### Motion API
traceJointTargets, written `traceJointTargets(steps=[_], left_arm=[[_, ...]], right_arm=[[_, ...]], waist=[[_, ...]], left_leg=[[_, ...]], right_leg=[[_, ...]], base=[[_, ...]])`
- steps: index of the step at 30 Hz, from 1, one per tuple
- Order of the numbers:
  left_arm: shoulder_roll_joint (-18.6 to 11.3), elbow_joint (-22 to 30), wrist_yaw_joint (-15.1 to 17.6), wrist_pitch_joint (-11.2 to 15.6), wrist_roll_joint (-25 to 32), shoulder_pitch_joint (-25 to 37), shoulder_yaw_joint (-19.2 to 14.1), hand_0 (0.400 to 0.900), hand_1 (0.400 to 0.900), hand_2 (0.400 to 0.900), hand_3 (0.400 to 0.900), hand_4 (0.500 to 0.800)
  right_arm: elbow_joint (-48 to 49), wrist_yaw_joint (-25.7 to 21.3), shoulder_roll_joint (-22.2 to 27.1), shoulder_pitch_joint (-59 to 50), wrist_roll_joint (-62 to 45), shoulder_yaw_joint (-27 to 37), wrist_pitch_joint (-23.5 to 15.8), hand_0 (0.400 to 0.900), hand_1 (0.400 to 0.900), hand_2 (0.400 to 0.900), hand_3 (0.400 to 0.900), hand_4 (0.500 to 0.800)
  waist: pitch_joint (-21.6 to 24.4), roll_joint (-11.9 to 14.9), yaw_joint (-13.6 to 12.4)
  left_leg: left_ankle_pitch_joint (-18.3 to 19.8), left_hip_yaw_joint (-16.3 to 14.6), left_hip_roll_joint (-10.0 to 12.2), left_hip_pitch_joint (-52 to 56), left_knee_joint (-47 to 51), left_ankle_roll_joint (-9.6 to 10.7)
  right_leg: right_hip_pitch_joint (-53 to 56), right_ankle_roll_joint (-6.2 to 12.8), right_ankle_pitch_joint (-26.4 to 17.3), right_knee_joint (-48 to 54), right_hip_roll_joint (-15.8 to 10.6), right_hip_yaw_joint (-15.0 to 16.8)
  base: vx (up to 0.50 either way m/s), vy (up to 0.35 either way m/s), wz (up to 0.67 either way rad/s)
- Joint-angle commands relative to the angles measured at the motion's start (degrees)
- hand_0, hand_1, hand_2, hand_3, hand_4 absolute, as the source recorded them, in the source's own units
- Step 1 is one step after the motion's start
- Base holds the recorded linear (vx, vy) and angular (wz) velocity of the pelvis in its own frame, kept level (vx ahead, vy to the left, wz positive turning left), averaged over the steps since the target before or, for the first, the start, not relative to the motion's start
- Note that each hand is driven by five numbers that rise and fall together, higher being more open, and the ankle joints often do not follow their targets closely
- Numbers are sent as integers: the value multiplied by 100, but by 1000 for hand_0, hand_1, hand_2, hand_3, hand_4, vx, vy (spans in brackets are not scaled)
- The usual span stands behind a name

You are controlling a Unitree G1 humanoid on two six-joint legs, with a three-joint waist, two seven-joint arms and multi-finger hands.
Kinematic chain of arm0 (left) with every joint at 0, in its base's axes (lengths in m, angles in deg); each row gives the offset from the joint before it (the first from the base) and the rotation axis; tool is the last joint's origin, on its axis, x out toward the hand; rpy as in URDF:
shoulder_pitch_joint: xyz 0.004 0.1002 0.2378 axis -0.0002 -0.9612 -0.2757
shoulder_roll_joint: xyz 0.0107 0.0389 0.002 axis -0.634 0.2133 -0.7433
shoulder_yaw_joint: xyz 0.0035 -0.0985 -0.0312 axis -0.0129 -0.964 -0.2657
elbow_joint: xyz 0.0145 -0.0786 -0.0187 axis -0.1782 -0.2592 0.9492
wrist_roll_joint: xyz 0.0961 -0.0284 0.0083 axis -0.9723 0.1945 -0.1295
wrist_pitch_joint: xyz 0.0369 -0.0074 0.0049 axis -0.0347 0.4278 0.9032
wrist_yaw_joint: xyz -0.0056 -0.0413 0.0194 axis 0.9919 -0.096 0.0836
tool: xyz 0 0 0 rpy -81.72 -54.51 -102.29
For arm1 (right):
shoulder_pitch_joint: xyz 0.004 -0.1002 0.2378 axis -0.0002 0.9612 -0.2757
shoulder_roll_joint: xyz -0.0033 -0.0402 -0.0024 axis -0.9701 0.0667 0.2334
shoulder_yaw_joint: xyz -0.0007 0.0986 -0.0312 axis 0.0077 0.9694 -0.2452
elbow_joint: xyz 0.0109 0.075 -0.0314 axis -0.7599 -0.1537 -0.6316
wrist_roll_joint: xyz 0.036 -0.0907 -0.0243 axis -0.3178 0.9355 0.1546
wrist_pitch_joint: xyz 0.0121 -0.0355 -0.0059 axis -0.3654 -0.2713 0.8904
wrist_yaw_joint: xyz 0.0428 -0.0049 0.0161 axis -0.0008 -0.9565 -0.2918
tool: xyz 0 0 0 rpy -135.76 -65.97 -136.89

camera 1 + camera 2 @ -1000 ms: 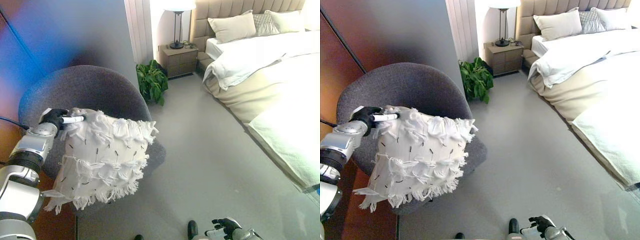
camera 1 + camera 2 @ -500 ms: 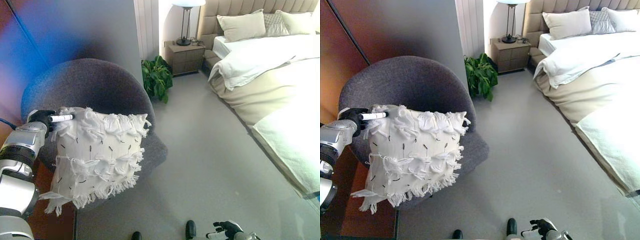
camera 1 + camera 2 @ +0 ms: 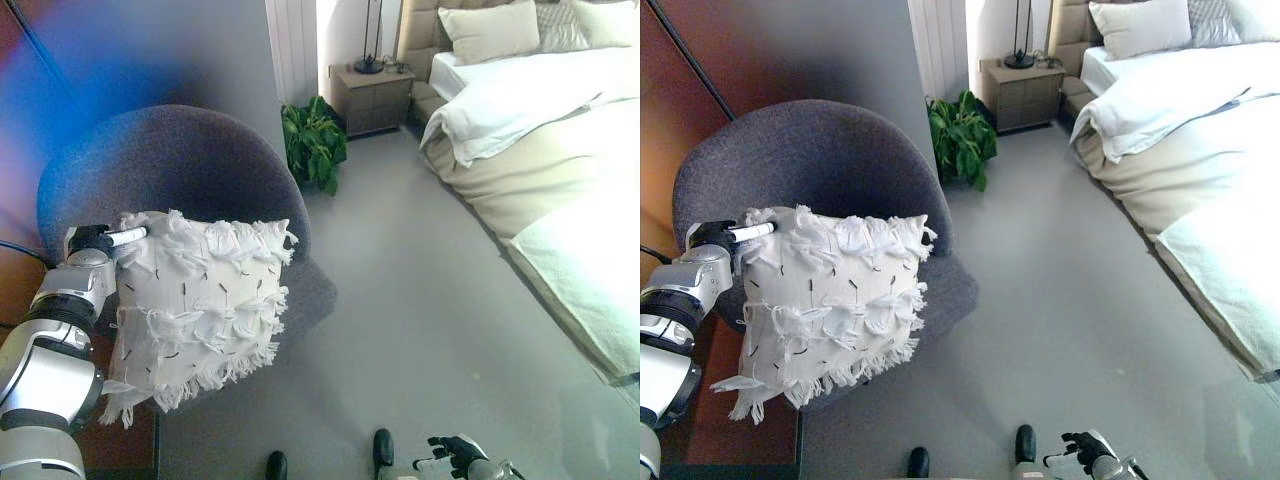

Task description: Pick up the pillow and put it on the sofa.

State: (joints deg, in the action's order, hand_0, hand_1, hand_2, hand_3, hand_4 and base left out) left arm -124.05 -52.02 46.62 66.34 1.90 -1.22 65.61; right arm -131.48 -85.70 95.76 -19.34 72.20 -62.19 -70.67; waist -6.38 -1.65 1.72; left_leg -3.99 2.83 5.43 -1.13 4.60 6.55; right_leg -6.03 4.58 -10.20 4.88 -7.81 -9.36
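Note:
A white fringed pillow with small black marks hangs upright in front of a dark grey round armchair. My left hand pinches the pillow's top left corner, fingers curled on the cloth. The pillow covers most of the chair's seat; whether its lower edge touches the seat is hidden. My right hand shows low at the bottom edge, fingers spread open, holding nothing.
A potted green plant stands behind the chair beside a wooden nightstand with a lamp base. A large bed with white bedding fills the right side. Grey floor lies between chair and bed. A wooden panel rises at left.
The camera has tilted down and the view shifted. The pillow, still held by my left hand, has drawn closer to the chair and a little lower.

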Motion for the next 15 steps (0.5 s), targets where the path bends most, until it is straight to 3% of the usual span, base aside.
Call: traceJointTargets(steps=[1, 6, 10, 15], left_arm=[[-369, -466, 429, 818, -15, 1701, -433, 900, 900, 900, 900, 800], [-433, -464, 568, 882, -361, 1830, -342, 900, 900, 900, 900, 800], [-610, -620, 728, 977, -922, 2144, -87, 900, 900, 900, 900, 800], [-790, -552, 952, 1083, -1167, 2449, 156, 900, 900, 900, 900, 800]], right_arm=[[-97, -97, 293, -302, -94, -384, -55, 900, 900, 900, 900, 800], [-78, -86, 326, -297, -101, -386, -51, 900, 900, 900, 900, 800], [-81, -59, 383, -301, -110, -409, -64, 900, 900, 900, 900, 800], [-154, -21, 399, -265, -98, -387, -76, 900, 900, 900, 900, 800]], waist=[[-345, -94, 144], [-342, -92, 156], [-329, -95, 178], [-304, -114, 160]], left_leg=[[249, -534, -631, -81, 20, -615], [226, -554, -623, -88, 27, -595], [215, -601, -617, -94, 27, -571], [224, -626, -615, -67, 27, -554]], right_leg=[[266, 179, 808, -365, 97, 374], [266, 187, 788, -349, 84, 366], [272, 196, 774, -328, 74, 355], [306, 207, 787, -330, 46, 306]], base=[[0, 0, 0], [0, 0, 0], [0, 0, 0], [0, 0, 0]])
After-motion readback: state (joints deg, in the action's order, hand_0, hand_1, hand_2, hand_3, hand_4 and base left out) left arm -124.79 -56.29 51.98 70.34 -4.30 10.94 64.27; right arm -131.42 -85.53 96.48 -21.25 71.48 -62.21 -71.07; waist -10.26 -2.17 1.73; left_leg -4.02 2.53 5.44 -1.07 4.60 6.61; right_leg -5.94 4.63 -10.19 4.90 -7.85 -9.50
